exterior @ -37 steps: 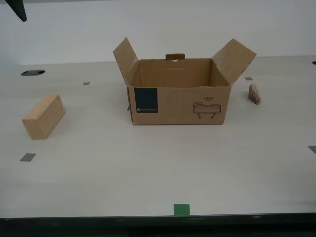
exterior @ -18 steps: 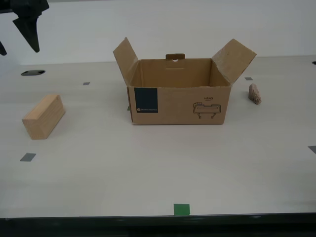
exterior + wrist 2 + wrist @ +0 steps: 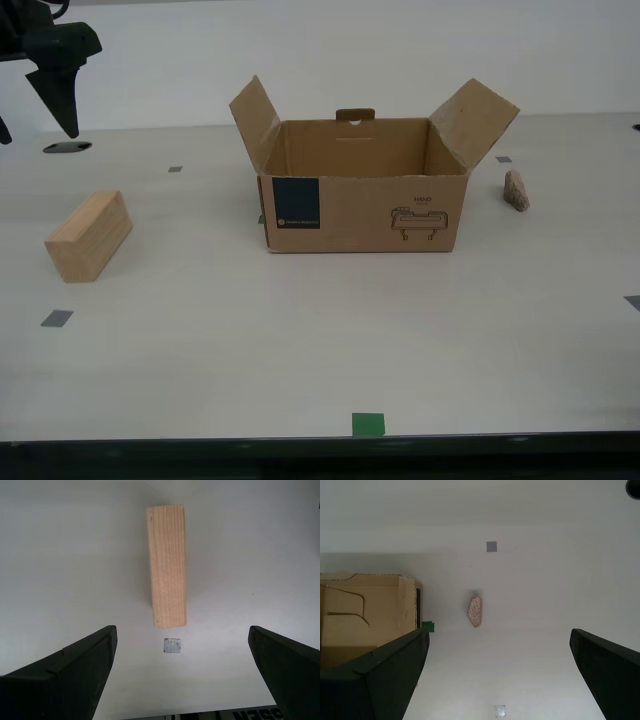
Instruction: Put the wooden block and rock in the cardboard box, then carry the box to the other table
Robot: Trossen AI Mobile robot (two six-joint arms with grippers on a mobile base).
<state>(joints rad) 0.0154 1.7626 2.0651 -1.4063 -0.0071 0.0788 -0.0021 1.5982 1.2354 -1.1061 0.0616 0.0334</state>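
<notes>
My second gripper (image 3: 180, 672) hangs with jaws apart above the wooden block (image 3: 167, 565). My first gripper (image 3: 497, 672), jaws apart too, looks down on the rock (image 3: 475, 611) beside the cardboard box (image 3: 367, 615)

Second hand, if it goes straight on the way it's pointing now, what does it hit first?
Most likely the wooden block, which lies centred ahead of my second hand, whose fingers are spread wide. A grey tape square lies flat before it. Depth is uncertain.
</notes>
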